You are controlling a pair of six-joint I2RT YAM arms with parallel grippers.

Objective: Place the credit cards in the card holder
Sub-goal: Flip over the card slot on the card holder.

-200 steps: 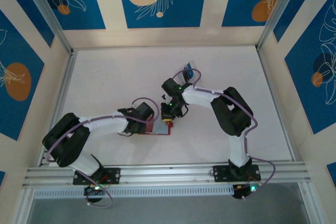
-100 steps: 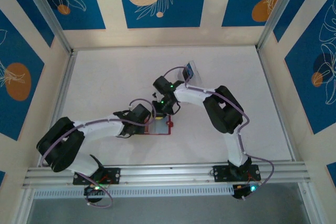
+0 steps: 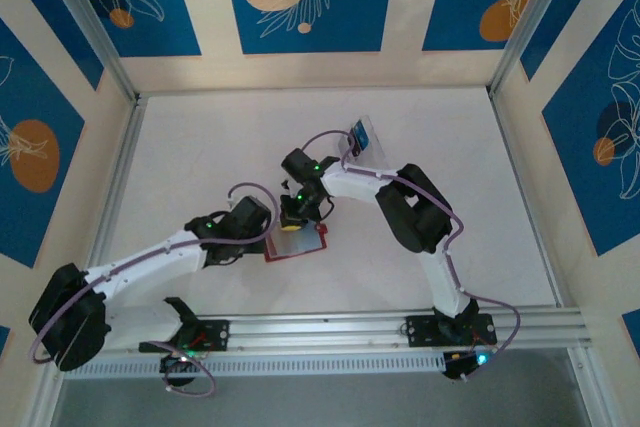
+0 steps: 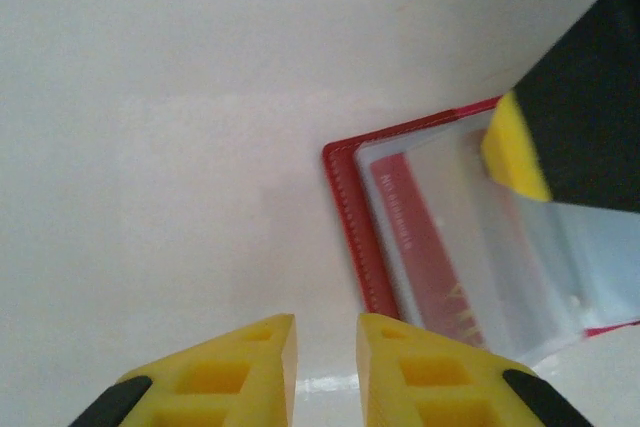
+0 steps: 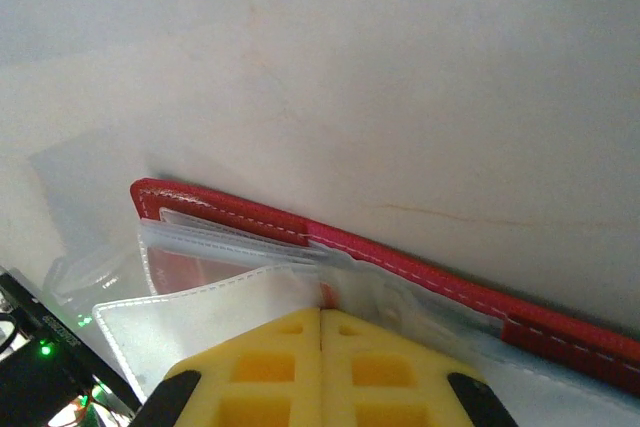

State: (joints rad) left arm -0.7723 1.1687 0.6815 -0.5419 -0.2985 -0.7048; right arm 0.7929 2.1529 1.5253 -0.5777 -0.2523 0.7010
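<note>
Pinning the sleeves down so the next card has a clean pocket

Small red folding card holder lies open and flat on the white table, roughly mid-table, between the two arms. Clear plastic sleeve leaves fan over its inner face. One flat red credit card sits in a sleeve by the stitched edge.

Right gripper: jaws pressed together, tip down on the sleeve stack near the red border. Can't tell if a film of plastic is pinched between them or just pushed down. In the left wrist view its yellow pad rests on the top leaf.

Left gripper: jaws a narrow slot apart with nothing between them, just off the wallet's corner over bare table. No card in it.

Small blue card is at the back of the table, well apart from the wallet. What it rests in is too small to make out.

My read: one card is in, and the step in hand is steadying a free pocket. To do it well:
- Right: press lightly and stay off the pocket mouth, or it blocks entry.
- No sideways drag. The wallet looks light and would likely slide or fold shut on the smooth top.
- Left: spread wider before going for a thin card, and take it by an edge.
- Feed the card at a shallow angle, square to the sleeve opening.

Risk: the slick leaves flip over and the card lands between leaves, not inside one.
</note>
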